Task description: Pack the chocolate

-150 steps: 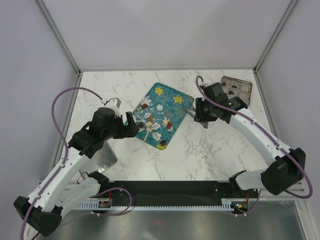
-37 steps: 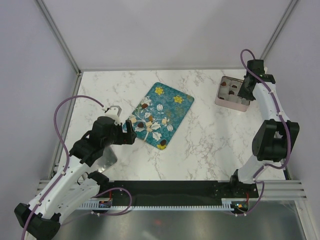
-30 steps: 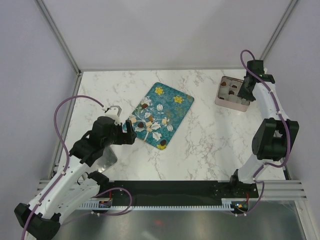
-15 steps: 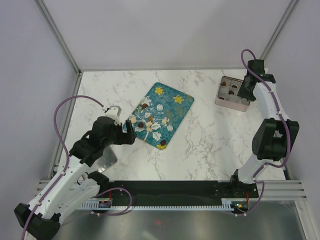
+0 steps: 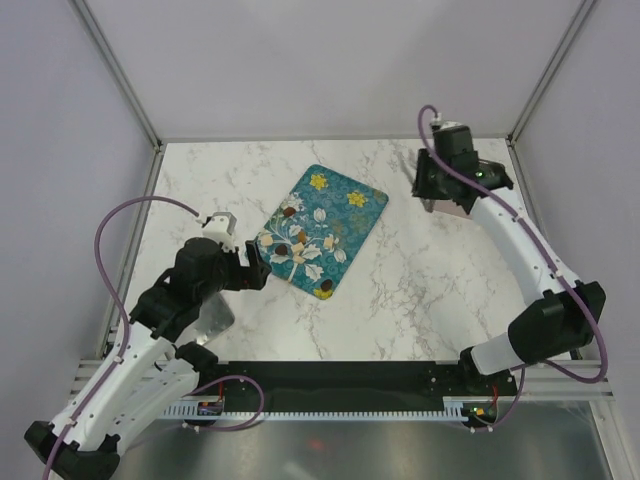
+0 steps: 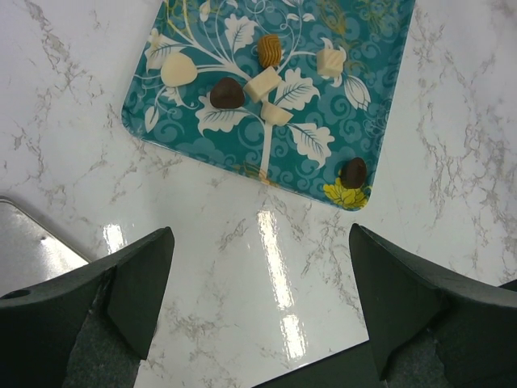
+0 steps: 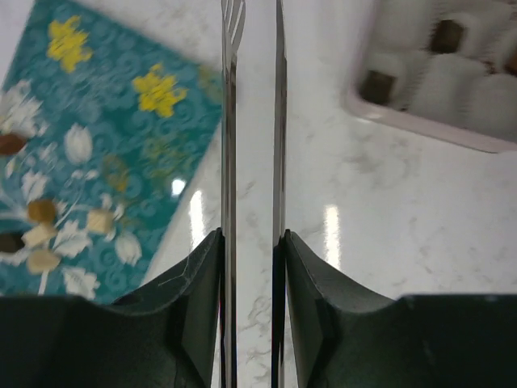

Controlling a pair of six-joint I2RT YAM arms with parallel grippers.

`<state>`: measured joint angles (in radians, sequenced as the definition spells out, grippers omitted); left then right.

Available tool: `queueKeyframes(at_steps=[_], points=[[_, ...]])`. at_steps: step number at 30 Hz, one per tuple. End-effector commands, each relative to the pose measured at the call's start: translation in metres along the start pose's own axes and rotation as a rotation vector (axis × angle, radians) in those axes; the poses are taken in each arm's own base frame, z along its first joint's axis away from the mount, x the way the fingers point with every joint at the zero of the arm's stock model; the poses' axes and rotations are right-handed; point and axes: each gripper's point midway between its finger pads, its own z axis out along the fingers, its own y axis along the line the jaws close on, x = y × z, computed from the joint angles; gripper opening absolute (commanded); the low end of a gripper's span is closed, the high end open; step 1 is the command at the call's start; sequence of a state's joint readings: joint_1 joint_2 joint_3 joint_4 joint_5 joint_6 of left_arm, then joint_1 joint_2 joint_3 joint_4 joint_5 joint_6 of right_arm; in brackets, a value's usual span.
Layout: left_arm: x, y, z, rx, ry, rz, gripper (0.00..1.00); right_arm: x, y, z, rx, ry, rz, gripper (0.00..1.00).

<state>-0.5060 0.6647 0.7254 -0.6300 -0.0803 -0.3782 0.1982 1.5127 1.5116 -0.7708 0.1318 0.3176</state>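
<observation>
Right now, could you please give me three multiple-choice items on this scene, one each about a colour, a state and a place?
1. The flat flowered tray is mainly: A teal; B red; C grey.
2. The right tool is: A wide open; B shut on the tray; C shut on thin metal tongs.
3. The pale pink compartment box sits: A on the tray; B on the marble table, apart from the tray; C under the tray.
Answers: A, teal ground surrounds the flowers; C, two metal blades run out between its fingers; B, bare marble separates box and tray.
</observation>
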Motion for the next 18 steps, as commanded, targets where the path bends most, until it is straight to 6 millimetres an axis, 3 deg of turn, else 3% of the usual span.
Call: queueKeyframes(at_steps=[1, 8, 14, 18], points=[[-0.022, -0.001, -0.011, 0.004, -0.09, 0.028, 0.97, 0.029, 0.071, -0.03, -0.207, -0.032, -0.096, 0.42], [-0.028, 0.001, -0.019, 0.002, -0.138, 0.017, 0.97, 0.089, 0.134, -0.059, -0.406, 0.002, -0.169, 0.44], [-0.029, 0.001, -0.02, 0.001, -0.145, 0.013, 0.97, 0.132, 0.16, -0.069, -0.484, 0.038, -0.344, 0.47], [-0.029, 0.001, -0.02, 0.0, -0.147, 0.011, 0.97, 0.154, 0.165, -0.061, -0.482, 0.084, -0.417, 0.48]])
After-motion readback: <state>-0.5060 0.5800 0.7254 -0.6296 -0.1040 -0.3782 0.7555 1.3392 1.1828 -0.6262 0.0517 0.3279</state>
